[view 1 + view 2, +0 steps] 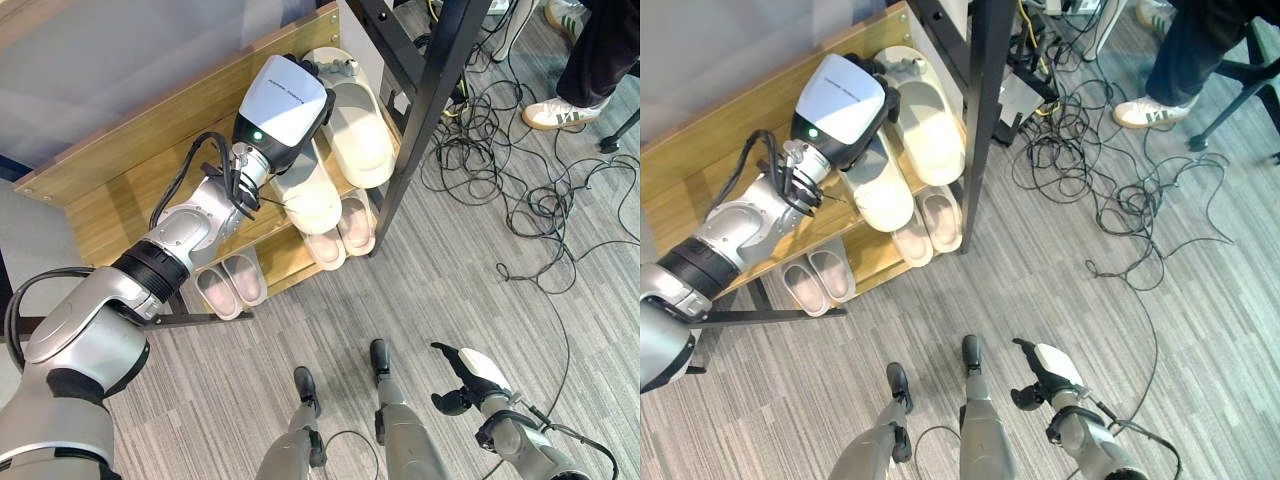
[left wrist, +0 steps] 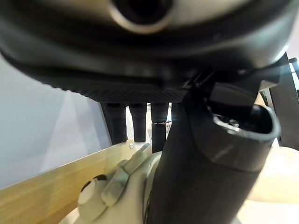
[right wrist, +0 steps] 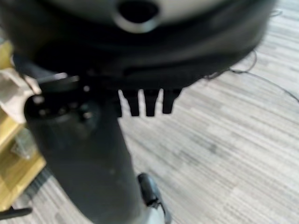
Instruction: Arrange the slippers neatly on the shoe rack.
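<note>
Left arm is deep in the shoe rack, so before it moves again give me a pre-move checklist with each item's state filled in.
1. Left hand at the cream slippers on the upper shelf: ok.
2. Left hand's grip on a slipper: cannot tell; in its wrist view the fingers reach past the slipper's strap.
3. Lower shelf pairs, the pink slippers and the second pink pair, sitting side by side: ok.
4. Black frame post close beside the rack: not ok, little room to swing.
5. Right hand low over the floor, holding nothing: ok.
6. Person's shoe near the floor cables: not ok.
</note>
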You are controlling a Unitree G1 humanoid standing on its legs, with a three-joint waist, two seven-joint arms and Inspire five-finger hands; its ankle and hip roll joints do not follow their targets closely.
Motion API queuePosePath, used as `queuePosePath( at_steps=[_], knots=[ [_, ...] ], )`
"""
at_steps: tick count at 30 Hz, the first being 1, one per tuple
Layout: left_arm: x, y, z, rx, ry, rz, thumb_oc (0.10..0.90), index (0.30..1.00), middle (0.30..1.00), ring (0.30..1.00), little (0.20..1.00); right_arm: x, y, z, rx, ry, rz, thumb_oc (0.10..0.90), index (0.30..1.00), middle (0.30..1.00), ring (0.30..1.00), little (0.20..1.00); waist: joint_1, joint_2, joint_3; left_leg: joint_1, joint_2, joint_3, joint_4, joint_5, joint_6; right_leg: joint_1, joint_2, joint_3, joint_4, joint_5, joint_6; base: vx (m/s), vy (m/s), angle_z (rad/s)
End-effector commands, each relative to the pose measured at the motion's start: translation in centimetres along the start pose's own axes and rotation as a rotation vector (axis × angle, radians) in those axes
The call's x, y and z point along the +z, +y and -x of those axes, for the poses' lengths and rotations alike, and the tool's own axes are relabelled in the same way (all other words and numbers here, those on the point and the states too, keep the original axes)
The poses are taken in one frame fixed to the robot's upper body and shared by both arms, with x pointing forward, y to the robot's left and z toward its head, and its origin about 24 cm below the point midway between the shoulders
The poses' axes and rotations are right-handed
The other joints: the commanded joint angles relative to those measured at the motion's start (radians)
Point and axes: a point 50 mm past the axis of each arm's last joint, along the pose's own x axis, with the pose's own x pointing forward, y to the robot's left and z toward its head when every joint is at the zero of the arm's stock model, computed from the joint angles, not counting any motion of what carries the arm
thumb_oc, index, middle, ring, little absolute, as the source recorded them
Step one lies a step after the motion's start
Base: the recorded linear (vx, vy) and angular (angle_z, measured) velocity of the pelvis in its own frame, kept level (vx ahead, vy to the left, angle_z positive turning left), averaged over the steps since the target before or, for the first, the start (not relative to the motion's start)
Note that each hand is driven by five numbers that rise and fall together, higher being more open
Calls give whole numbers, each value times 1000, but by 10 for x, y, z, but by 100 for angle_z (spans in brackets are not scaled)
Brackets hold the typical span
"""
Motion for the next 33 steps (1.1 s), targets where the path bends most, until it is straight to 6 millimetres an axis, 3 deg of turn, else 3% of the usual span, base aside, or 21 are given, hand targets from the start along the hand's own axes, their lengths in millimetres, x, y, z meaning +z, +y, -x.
queuePosePath(
  at_steps=[1, 33],
  knots=[
    [-20, 66, -39, 291, 72, -16, 800, 900, 900, 900, 900, -9, -3, 12, -34, -10, 7, 800, 900, 900, 900, 900, 9, -21, -78, -33, -5, -28, 1, -33, -20, -59, -4, 37, 109, -132, 59, 0, 0, 0],
    [-3, 52, -8, 274, 5, 120, 800, 900, 900, 900, 900, 2, 2, 8, -36, -36, -11, 800, 900, 900, 900, 900, 56, -25, -79, -14, -5, -58, 1, -27, -23, -21, 4, 6, 104, -148, 48, -2, -2, 1]
  ],
)
